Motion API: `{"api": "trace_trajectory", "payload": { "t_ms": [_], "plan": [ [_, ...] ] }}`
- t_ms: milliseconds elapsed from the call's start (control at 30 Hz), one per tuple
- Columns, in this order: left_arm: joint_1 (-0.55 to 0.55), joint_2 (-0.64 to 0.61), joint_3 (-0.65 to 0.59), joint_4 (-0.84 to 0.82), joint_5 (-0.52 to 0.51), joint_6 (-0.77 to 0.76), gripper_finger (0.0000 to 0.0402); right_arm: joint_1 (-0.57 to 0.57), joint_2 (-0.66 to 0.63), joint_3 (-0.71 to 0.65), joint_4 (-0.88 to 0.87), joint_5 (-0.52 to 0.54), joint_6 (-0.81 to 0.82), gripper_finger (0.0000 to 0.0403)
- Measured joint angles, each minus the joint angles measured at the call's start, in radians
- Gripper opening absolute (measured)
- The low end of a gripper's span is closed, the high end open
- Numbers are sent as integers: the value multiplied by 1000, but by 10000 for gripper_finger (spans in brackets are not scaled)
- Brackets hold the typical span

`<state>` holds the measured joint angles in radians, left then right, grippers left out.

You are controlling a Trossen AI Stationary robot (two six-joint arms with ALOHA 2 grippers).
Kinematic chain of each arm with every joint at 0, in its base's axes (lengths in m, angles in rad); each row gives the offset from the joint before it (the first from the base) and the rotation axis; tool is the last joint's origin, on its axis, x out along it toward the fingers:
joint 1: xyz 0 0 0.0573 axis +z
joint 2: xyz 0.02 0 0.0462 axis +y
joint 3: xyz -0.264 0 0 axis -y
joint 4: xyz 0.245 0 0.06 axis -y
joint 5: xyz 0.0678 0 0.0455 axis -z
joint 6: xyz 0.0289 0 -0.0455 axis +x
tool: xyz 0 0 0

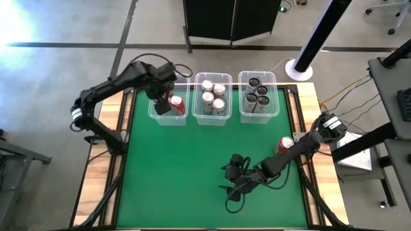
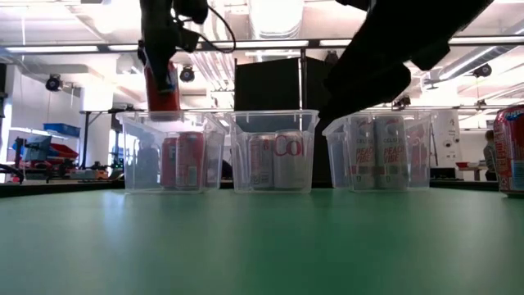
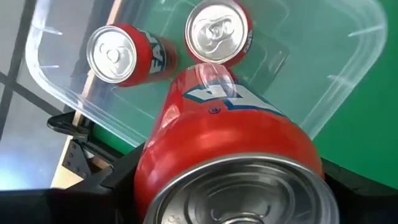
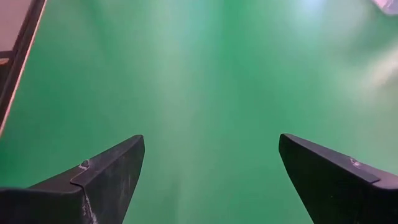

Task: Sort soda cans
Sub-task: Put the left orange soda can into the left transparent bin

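The left gripper's (image 1: 162,102) fingers are clamped on a red can (image 3: 224,155), held above the left bin (image 1: 154,114) at the upper left of the high view; in the low view this can (image 2: 162,86) hangs just over the bin's rim. Two more red cans (image 3: 121,55) stand inside that bin. The right gripper (image 4: 208,177) has its fingers spread wide apart over bare green mat (image 1: 180,173), low and right of centre in the high view. The middle bin (image 1: 196,96) holds silver cans (image 1: 212,97), the right bin (image 1: 243,96) pale cans with dark tops (image 1: 258,94). One red can (image 1: 285,145) stands alone on the mat by the right edge, beside the right arm.
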<state>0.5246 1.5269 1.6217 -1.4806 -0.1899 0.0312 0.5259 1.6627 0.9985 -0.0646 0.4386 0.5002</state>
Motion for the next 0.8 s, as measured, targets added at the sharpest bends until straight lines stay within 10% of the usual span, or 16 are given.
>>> {"api": "trace_trajectory", "payload": {
  "t_ms": [800],
  "plan": [
    [86, 94, -190, 161, 84, 137, 279, 11, 2, 1, 3, -2, 84, 368]
  ]
}}
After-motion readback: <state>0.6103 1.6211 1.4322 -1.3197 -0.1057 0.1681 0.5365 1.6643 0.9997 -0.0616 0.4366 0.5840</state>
